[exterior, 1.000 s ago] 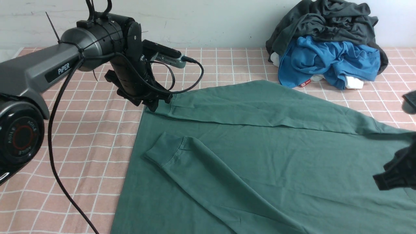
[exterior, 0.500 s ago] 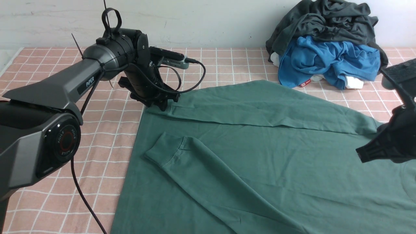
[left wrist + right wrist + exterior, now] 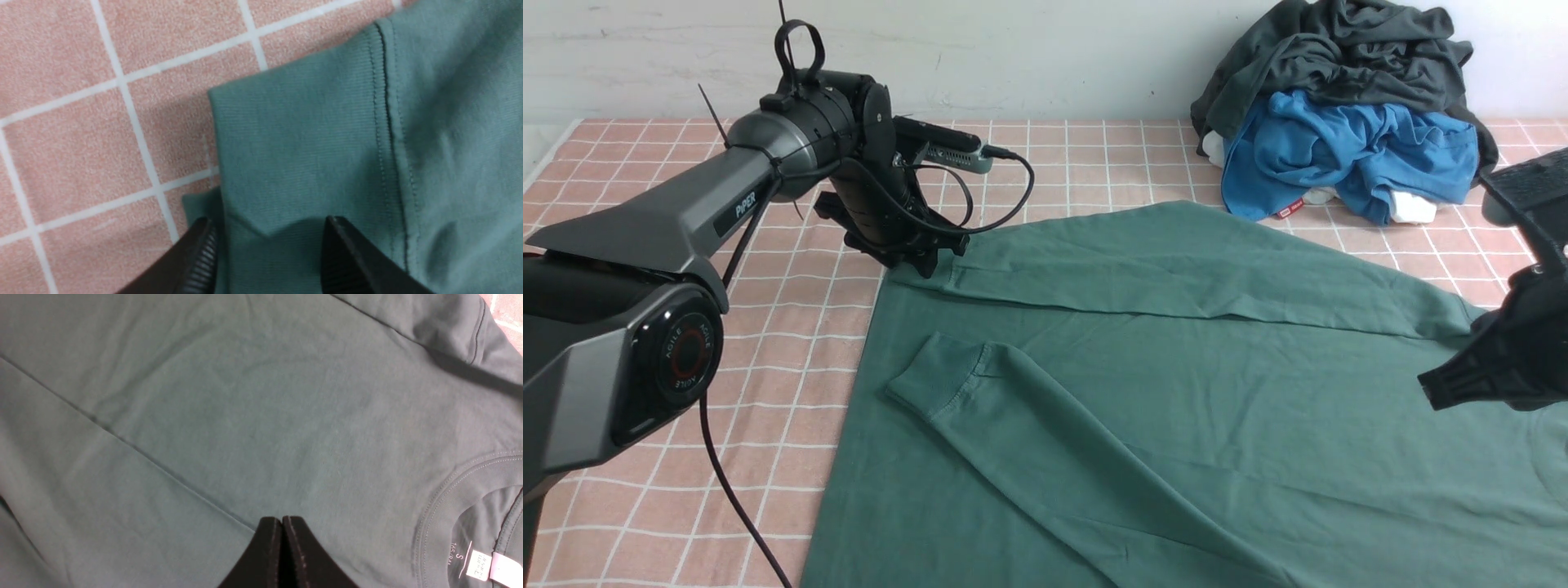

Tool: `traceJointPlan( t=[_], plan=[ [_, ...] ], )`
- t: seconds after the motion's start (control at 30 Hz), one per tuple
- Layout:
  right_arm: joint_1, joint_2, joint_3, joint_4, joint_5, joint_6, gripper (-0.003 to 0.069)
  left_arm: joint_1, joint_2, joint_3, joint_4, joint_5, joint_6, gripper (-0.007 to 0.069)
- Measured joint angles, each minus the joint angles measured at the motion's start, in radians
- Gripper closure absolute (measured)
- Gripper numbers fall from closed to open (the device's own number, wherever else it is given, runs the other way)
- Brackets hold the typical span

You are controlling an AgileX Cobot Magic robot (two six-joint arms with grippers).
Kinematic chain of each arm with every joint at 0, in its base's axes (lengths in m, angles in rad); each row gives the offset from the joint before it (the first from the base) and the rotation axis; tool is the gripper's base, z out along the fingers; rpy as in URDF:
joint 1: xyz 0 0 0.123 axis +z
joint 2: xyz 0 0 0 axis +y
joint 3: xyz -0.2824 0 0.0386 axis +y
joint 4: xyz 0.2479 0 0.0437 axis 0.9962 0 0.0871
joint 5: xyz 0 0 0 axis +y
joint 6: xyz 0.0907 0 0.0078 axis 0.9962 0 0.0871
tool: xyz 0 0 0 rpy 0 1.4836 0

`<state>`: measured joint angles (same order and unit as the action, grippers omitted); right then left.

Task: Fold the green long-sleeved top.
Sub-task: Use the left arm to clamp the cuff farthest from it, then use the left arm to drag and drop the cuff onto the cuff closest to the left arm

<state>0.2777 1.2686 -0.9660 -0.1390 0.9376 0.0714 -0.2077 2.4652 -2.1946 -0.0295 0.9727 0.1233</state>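
Front view: over the last second the left claw (image 3: 923, 263) has stayed at the far cuff. The right claw (image 3: 1431, 390) has risen and moved inward over the right side of the green top (image 3: 1176, 367). The top lies flat on the checked cloth (image 3: 784, 327), sleeves folded across the body.

Left wrist view: the jaws stand partly open, straddling the edge of the cuff (image 3: 294, 143) and gripping nothing. The fabric looks soft, light and limp; take hold at the ribbed cuff.

Right wrist view: the jaws are closed and empty, above the chest near the collar (image 3: 449, 498).
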Motion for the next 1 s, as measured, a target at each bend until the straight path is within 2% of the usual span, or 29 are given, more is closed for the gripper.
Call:
traceJointPlan(
  t=[0.2,0.3,0.33,0.37,0.4,0.43,0.5,0.73,1.0],
  plan=[
    [0.0,0.0,0.0,0.0,-0.002,0.0,0.0673,0.0,0.0,0.0,-0.032,0.006,0.004,0.0312],
    [0.0,0.0,0.0,0.0,-0.005,0.0,0.0673,0.0,0.0,0.0,-0.04,0.025,0.007,0.0412],
    [0.0,0.0,0.0,0.0,-0.006,0.0,0.0673,0.0,0.0,0.0,-0.04,0.025,0.007,0.0412],
    [0.0,0.0,0.0,0.0,-0.006,0.0,0.0673,0.0,0.0,0.0,-0.039,0.03,0.007,0.048],
    [0.0,0.0,0.0,0.0,-0.006,0.0,0.0673,0.0,0.0,0.0,-0.039,0.032,0.007,0.0487],
    [0.0,0.0,0.0,0.0,-0.006,0.0,0.0673,0.0,0.0,0.0,-0.039,0.041,0.007,0.0551],
    [0.0,0.0,0.0,0.0,-0.006,0.0,0.0673,0.0,-0.002,-0.001,-0.04,0.049,0.009,0.0601],
    [0.0,0.0,0.0,-0.019,-0.007,-0.015,0.0673,-0.011,-0.044,-0.002,-0.058,0.111,0.015,0.0617],
    [0.0,-0.017,-0.028,-0.027,0.016,-0.022,0.0673,-0.061,-0.273,0.005,-0.184,0.249,0.014,0.0617]
  ],
)
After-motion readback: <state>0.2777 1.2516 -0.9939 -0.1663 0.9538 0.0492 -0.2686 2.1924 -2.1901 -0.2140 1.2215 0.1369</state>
